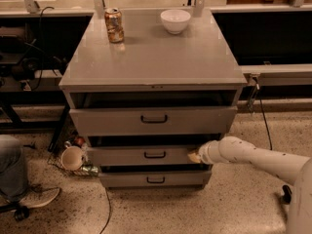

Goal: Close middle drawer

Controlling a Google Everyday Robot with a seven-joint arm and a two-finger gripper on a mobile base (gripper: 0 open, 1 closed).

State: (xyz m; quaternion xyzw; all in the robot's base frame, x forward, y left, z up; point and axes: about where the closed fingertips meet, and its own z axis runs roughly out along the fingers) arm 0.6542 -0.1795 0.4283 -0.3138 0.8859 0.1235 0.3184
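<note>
Gripper (194, 156) against the right end of the middle drawer (141, 155) front.

It is shut; whether it has hold of anything thin cannot be told from here. The white arm (256, 157) reaches in low from the right. The middle drawer sits between the top drawer (153, 121) and bottom drawer (155, 179), apparently out a little, with a dark gap above its front. On the cabinet top (151, 57) stand a can (113, 25) back left and a bowl (175, 20) back centre. A cup (72, 158) lies on the floor at left.

Three drawers: top drawer (153, 121), middle drawer (141, 155), bottom drawer (156, 179). One gripper (194, 156), at the middle drawer's right end. Above it on the desk (151, 62): one can (114, 25), one bowl (175, 21).
</note>
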